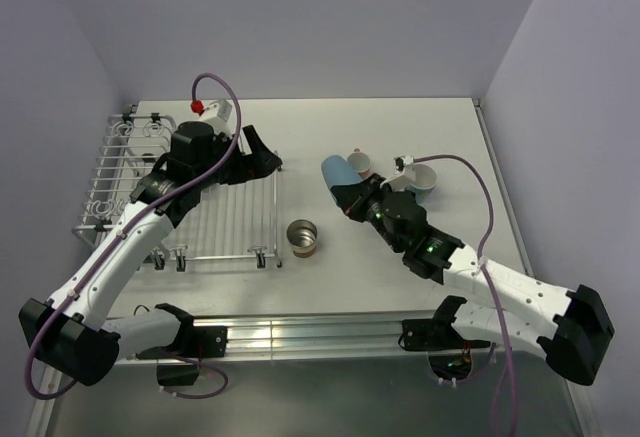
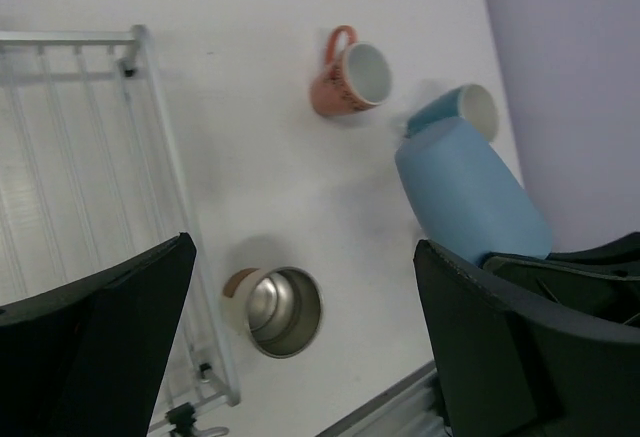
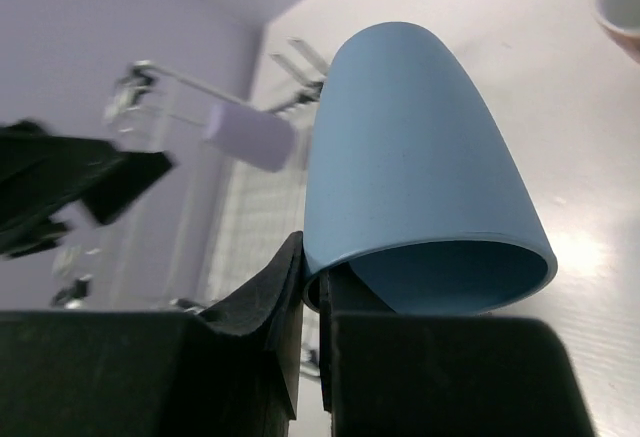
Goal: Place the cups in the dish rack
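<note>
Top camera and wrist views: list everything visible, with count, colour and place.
table: one, white
dish rack: one, silver wire, left part of the table
steel cup: one, shiny metal, by the rack's near right corner
salmon mug: one, salmon-pink, white inside, far middle of the table
light blue cup: one, white inside, right of the salmon mug
mid-blue cup: one, gripped by its rim, left of the salmon mug
left gripper: one, black, open, over the rack's far right corner
right gripper: one, black, shut on the mid-blue cup
</note>
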Controlling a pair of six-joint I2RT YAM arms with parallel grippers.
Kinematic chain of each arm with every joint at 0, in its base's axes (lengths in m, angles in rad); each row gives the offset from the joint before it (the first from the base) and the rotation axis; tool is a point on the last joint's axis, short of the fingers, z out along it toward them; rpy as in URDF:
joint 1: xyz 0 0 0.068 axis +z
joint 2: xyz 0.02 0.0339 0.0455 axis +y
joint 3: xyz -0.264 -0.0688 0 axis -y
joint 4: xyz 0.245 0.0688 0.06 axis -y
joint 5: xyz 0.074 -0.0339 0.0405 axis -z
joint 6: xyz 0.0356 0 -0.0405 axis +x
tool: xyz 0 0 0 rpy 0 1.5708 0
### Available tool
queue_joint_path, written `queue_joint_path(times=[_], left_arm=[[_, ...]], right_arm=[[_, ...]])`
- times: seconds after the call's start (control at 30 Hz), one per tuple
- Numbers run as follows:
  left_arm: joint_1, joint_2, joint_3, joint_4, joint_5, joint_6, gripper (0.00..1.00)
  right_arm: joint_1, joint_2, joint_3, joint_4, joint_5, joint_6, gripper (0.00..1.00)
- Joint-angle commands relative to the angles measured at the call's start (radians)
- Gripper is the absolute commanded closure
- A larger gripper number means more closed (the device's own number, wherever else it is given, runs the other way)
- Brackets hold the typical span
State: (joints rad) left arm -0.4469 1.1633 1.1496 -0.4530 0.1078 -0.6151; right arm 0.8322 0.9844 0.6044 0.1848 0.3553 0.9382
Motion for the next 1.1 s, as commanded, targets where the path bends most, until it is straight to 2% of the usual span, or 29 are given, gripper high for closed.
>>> queue_joint_path(times=[0.0, 0.2, 0.33, 0.5, 0.83, 1.07], left_arm=[[0.002, -0.024, 0.016, 0.143, 0.197, -0.044, 0.01], [0.025, -0.013, -0.011, 0.287, 0.380, -0.113, 0.01], [0.039, 0.007, -0.039, 0.398, 0.507, -0.184, 0.01], [0.050, 0.036, -0.085, 0.614, 0.633, -0.288, 0.01], [0.048, 0.042, -0.113, 0.744, 0.721, -0.386, 0.01], [0.048, 0.026, -0.113, 0.741, 0.719, -0.390, 0.01]], right_arm=[[-0.005, -0.070, 0.074, 0.082, -0.137, -0.117, 1.00], [-0.007, -0.118, 0.120, 0.175, -0.332, -0.150, 1.00], [-0.011, -0.125, 0.135, 0.234, -0.410, -0.150, 1.00], [-0.012, -0.116, 0.143, 0.288, -0.460, -0.142, 1.00], [-0.010, -0.078, 0.163, 0.327, -0.492, -0.147, 1.00], [-0.010, -0.030, 0.186, 0.350, -0.518, -0.136, 1.00]])
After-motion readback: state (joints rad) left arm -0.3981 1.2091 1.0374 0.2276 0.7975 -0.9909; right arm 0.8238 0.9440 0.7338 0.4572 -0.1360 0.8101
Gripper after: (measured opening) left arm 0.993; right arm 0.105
